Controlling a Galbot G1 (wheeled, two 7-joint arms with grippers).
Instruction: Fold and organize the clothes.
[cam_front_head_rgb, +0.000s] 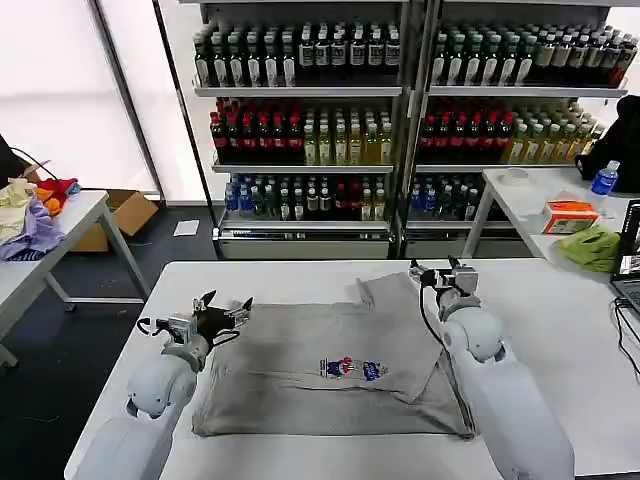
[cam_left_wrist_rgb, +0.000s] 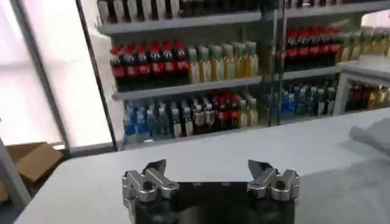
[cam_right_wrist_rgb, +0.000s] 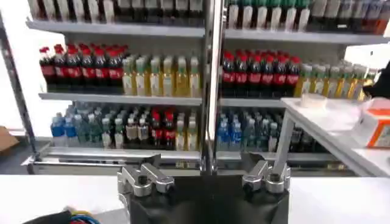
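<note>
Bottle-stocked shelves (cam_front_head_rgb: 400, 110) behind white tables (cam_front_head_rgb: 560, 300).

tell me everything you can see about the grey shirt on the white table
The grey shirt looks like soft cotton and lies flat on the white table, between the two arms. One side is folded over the middle, so that flap sits on top with a short sleeve pointing away from the robot. A small red and blue print shows near the centre. The open left gripper hovers at its left edge.

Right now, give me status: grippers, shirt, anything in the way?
Left gripper open, empty, at the shirt's left edge. Right gripper open, empty, at its far right corner. Grey shirt flat on the table, one side folded in. Nothing blocking.
</note>
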